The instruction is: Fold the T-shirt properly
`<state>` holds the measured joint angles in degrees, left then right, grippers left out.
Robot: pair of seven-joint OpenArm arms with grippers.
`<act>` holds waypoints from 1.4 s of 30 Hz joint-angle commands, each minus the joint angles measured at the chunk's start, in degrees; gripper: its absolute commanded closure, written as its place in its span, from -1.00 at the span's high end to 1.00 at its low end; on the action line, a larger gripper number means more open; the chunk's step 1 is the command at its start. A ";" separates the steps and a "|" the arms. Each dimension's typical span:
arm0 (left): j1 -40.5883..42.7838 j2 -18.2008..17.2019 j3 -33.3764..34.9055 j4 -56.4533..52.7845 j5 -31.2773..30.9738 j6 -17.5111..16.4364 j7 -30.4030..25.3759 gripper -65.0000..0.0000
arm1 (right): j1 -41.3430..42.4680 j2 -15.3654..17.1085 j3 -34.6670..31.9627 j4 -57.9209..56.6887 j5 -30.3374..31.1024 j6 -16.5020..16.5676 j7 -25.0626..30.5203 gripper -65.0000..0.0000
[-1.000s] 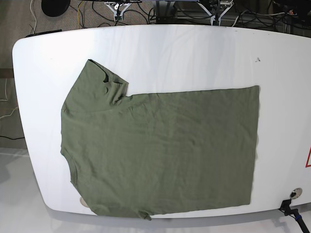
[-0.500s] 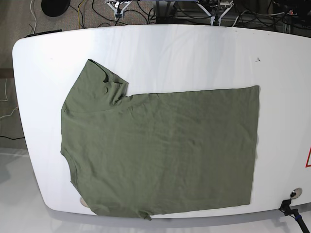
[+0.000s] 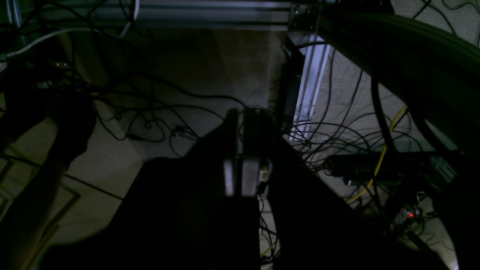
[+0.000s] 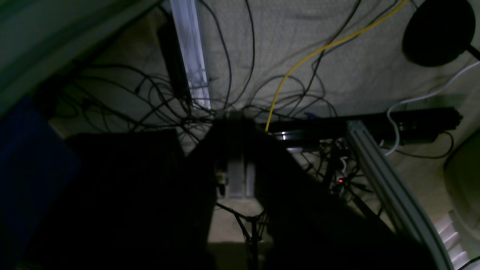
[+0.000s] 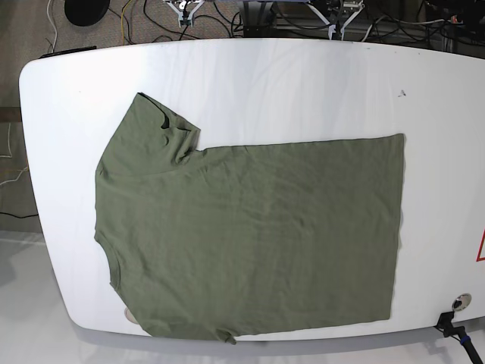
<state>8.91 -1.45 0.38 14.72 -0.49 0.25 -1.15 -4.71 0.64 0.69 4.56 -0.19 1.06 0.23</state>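
- On the white table [image 5: 303, 83], in the base view, the T-shirt [image 5: 258, 235] lies spread flat, olive green and lightly wrinkled, covering most of the table's width.
- The T-shirt's straight hem edge is toward the table's right end; its neck opening is toward the table's left end.
- One short sleeve [image 5: 155, 133] sticks out toward the table's far edge, with a small dark fold where it meets the body.
- The T-shirt's near edge reaches the table's near rim, and the lower left corner of the cloth hangs just at that rim.
- Beyond the table's far edge, tangled cables [image 5: 151, 23] lie on the floor, and no arm reaches over the table.
- In the left wrist view, the left gripper [image 3: 241, 112] hangs above the floor, away from the T-shirt, with its two fingers [image 3: 229, 176] pressed together and nothing between them.
- Around the left gripper run dark cables, a yellow cable [image 3: 378, 165] to its right, and a pale aluminium rail [image 3: 311, 82] beyond it.
- In the right wrist view, the right gripper [image 4: 236, 114] is likewise closed and empty, jaws together, over the floor.
- Beyond the right gripper a yellow wire [image 4: 318, 52] crosses the carpet, a white cable [image 4: 420, 101] curves at its right, and a metal rail [image 4: 189, 48] stands at its upper left.
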 commanded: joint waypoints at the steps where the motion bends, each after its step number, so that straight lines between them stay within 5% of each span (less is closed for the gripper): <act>1: 0.36 -0.13 0.04 0.40 0.04 0.28 -0.22 -1.00 | -0.61 0.22 -0.05 0.27 -0.47 0.79 -1.44 -1.00; 7: 0.55 0.04 0.12 0.96 -0.41 0.17 -0.69 -1.00 | -1.02 0.36 -0.06 1.09 -1.33 4.56 -4.85 -1.00; 42: 0.48 0.13 0.46 1.34 -1.22 -0.18 -1.82 -1.00 | -2.14 0.81 -0.64 2.85 -0.89 4.52 -4.66 -1.00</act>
<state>9.34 -1.28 0.82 16.25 -1.98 -0.03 -2.61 -6.50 1.32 0.01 7.33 -1.21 5.54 -4.21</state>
